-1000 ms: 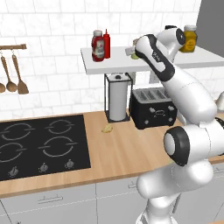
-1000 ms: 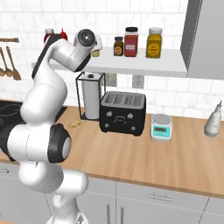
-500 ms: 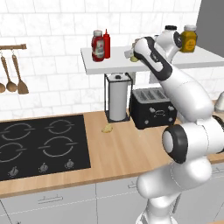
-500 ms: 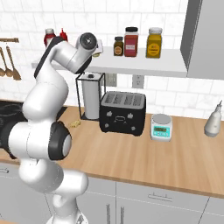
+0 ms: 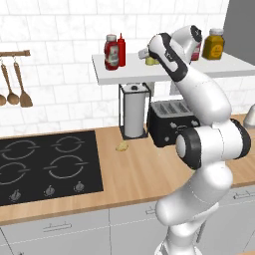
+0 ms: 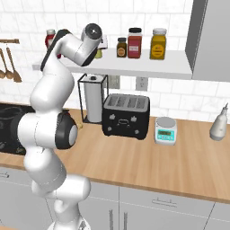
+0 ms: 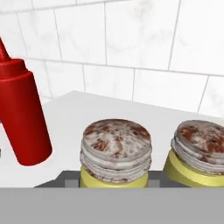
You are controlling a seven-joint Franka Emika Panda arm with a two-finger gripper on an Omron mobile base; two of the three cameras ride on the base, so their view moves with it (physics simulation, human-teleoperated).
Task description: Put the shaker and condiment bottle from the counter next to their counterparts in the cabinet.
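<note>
- The gripper has moved a little further over the cabinet since a moment ago, so the shaker is almost in its place.
- Its jaws are clamped on the shaker.
- The olive shaker stands just beside it.
- The tall red bottle stands nearer the back edge.

A small yellow cylindrical shaker with a mottled grey-brown cap sits low at centre, clamped between the dark fingertips of the tool. Just beside it on the right stands a second yellow shaker with a like cap. A slim all-red squeeze bottle stands upright at left on the flat white shelf, before a white tiled wall.
</note>
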